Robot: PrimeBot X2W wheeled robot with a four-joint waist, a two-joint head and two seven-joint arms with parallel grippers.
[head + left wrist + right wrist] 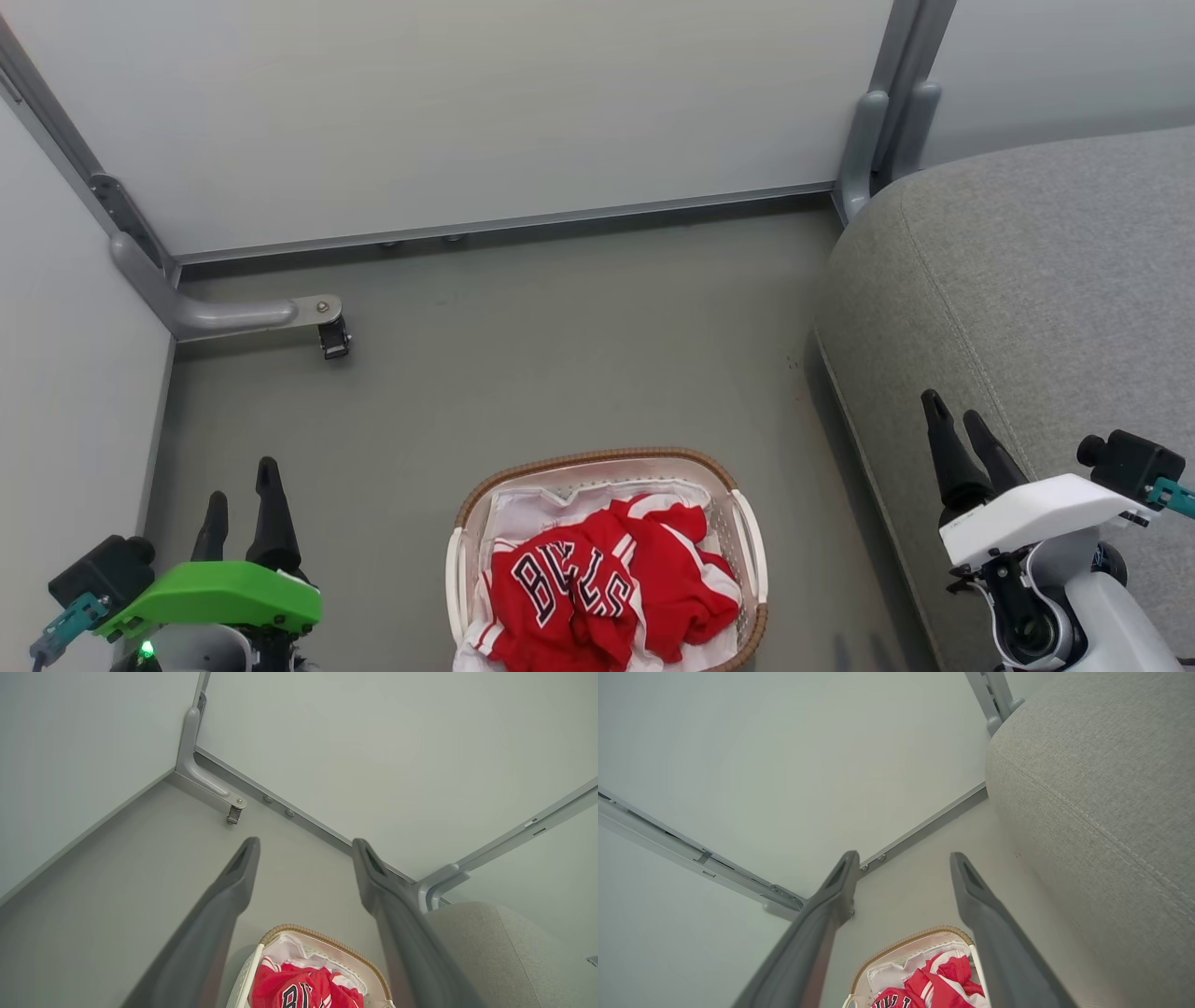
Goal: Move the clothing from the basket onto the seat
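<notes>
The red jersey (607, 583) with white trim and black-and-white letters lies crumpled inside the white basket (747, 532), which stands on the floor at the bottom middle. The wrist views also catch the jersey (299, 987) (943, 982) in the basket (327, 942) (901, 942). The grey seat (1036, 280) rises at the right. My left gripper (243, 495) is open at the lower left, apart from the basket. My right gripper (957, 415) is open over the seat's front edge. Both hold nothing.
Pale partition walls close the space at the back and left. A grey metal foot with a small caster (331, 336) juts out from the left corner. Another grey post (864, 149) stands beside the seat's far corner. A white liner (541, 509) lies under the jersey.
</notes>
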